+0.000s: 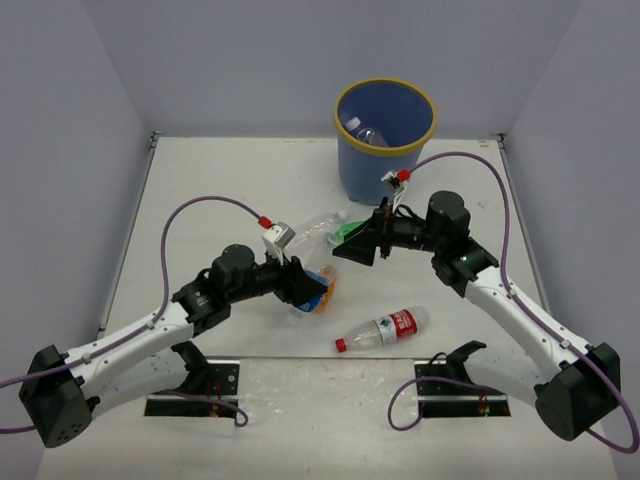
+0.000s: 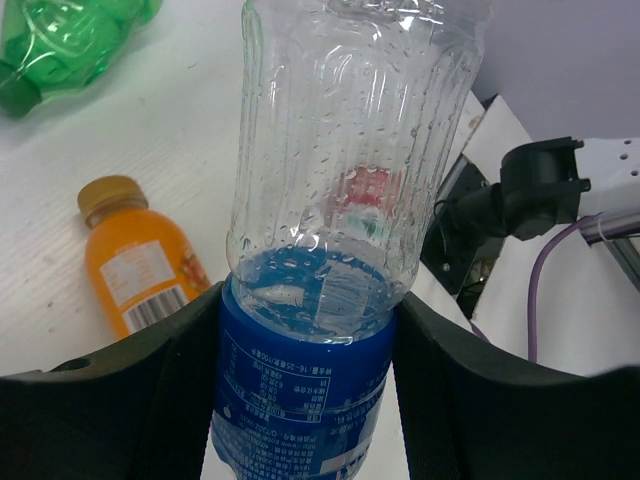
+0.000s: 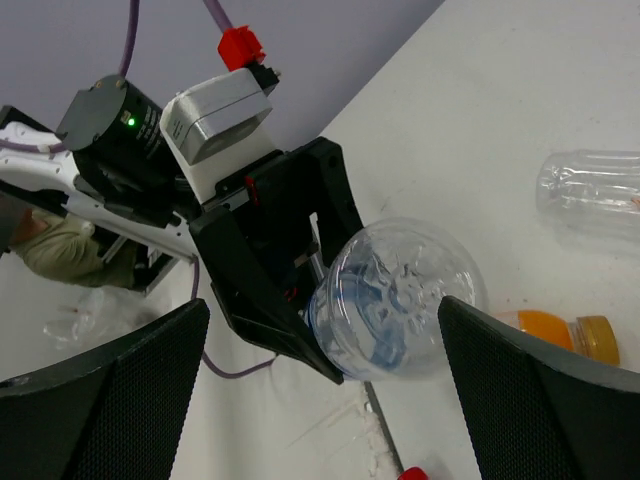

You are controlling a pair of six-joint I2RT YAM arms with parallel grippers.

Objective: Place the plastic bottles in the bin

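Note:
My left gripper (image 1: 303, 285) is shut on a blue-labelled clear bottle (image 2: 310, 370), held above the table; the grip also shows in the right wrist view (image 3: 395, 300). An orange bottle (image 2: 135, 265) lies just beside it. My right gripper (image 1: 350, 246) is open and empty, its fingers (image 3: 540, 400) spread wide, facing the left gripper. A green bottle (image 1: 352, 231) lies under it, next to a clear bottle (image 1: 318, 228). A red-labelled bottle with a red cap (image 1: 385, 328) lies near the front. The blue bin with a yellow rim (image 1: 350, 165) stands at the back and holds a clear bottle (image 1: 365, 132).
Grey walls close in the table on the left, back and right. Purple cables (image 1: 200, 205) loop over both arms. The arm base plates (image 1: 195, 385) sit at the near edge. The bin is just behind the right arm's wrist.

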